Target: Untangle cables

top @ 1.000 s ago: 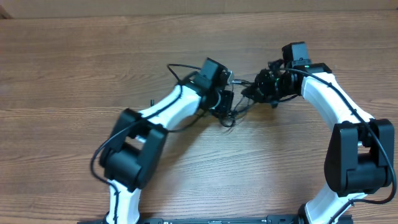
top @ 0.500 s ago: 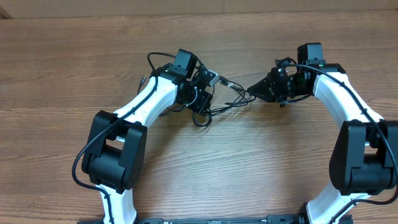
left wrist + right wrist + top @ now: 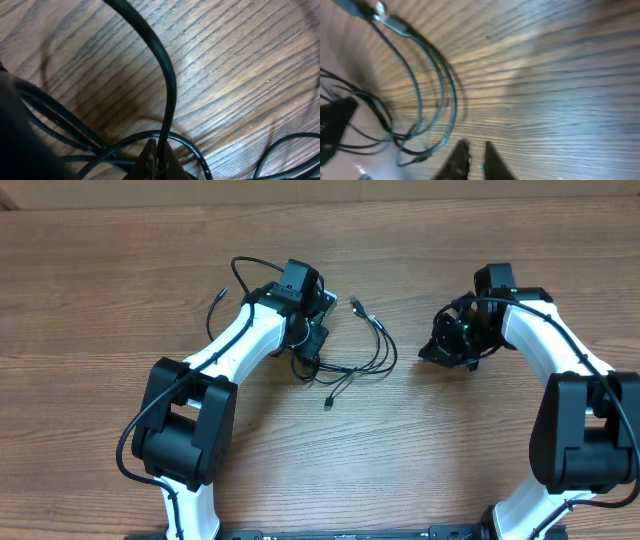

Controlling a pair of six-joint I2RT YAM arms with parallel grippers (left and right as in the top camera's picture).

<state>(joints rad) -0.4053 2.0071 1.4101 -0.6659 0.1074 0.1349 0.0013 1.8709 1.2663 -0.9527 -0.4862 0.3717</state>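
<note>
Lying spread on the wooden table [image 3: 400, 465], centre, between the two arms: the cables [image 3: 374, 346], thin and black, looping in loose arcs. Fanning out to the right and near side of the left gripper [image 3: 306, 352]. Ending in a silvery plug tip [image 3: 357, 304] on the far side and a dark plug tip [image 3: 328, 403] on the near side, both resting on the wood.

Pinching one strand in the left gripper, fingers closed right down on it. Showing the same in the left wrist view: the cables [image 3: 167, 85] climbing out of the left gripper [image 3: 159, 159] and bending away to the upper left. Crossing just beside the pinch, more loops lying flat on the grain. Blocking the left edge of that view, a dark blur too close to identify.

Sitting right of the tangle, the right gripper [image 3: 428, 352], pointing left toward it and standing apart from it in the overhead view. Parting its fingers only a narrow crack and gripping nothing, with bare wood showing in the gap. Showing in the right wrist view: the right gripper [image 3: 476, 159] at the bottom edge and the cables [image 3: 447, 95] curving in two or three nested arcs to its left. Passing close beside one fingertip [image 3: 461, 155], the nearest loop; cannot tell whether touching.
</note>
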